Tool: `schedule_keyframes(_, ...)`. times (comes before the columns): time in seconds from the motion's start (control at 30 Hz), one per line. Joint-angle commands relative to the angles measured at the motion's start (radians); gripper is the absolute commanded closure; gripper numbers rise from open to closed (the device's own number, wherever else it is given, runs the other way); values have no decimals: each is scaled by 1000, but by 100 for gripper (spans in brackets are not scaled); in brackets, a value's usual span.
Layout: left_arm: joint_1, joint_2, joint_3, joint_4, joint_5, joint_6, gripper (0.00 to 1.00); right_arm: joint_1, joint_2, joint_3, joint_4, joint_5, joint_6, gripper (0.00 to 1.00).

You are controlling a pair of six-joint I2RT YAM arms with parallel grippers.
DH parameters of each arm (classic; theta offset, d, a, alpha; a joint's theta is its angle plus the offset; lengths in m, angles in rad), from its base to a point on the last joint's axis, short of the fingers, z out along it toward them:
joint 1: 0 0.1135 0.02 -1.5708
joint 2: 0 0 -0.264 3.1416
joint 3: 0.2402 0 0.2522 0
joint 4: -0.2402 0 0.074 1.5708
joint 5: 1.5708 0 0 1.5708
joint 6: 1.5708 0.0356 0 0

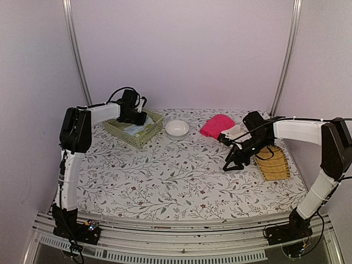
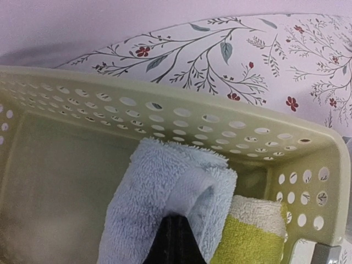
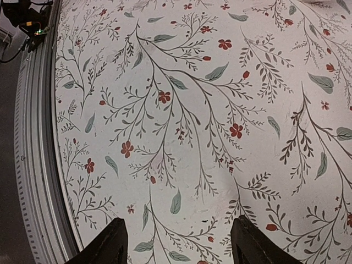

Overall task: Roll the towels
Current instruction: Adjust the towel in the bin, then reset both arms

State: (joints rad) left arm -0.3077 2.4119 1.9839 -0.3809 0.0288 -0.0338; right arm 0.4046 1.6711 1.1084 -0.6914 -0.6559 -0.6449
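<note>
1. Pale lilac walls [image 1: 181, 49] enclose a table [image 1: 181, 176] covered in a white cloth printed with grey vines and small red flowers.
2. The left arm reaches to the far left corner, its left gripper [image 1: 137, 118] lowered into a pale green perforated basket [image 1: 122, 132]. The right arm bends over the right side, its right gripper [image 1: 234, 164] low above bare cloth, just beside a yellow slatted tray [image 1: 275, 165].
3. A bright pink towel [image 1: 215, 125] lies bunched at the far edge, right of centre, near a small white bowl [image 1: 177, 128].
4. The left wrist view shows inside the basket [image 2: 165, 93]: a pale blue towel [image 2: 165, 187] lies against the far wall, touching a yellow-green-and-cream towel [image 2: 250, 236] rolled in the right corner. The left gripper [image 2: 175, 236] has its jaws together, pinched on a fold of the blue towel.
5. The right wrist view shows the right gripper [image 3: 179, 242] with its dark fingers [image 3: 107, 245] well apart, holding nothing, over the printed cloth by the table's metal edge rail [image 3: 33, 165].
</note>
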Motion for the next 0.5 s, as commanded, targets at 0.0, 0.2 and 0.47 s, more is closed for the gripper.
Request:
schedule_keyframes(0.0,-5,-111,-22,-32,-39,-13,89,-9,-50,66,-10,24,18,33)
schedule_keyframes(0.2,-6,-297,-87,-57,-62,-18,45,-71,-111,223,-14,114,83,32)
schedule_keyframes(0.47,-6,-639,-302,-17,30,-29,2,-301,-164,420,92,105,318,2)
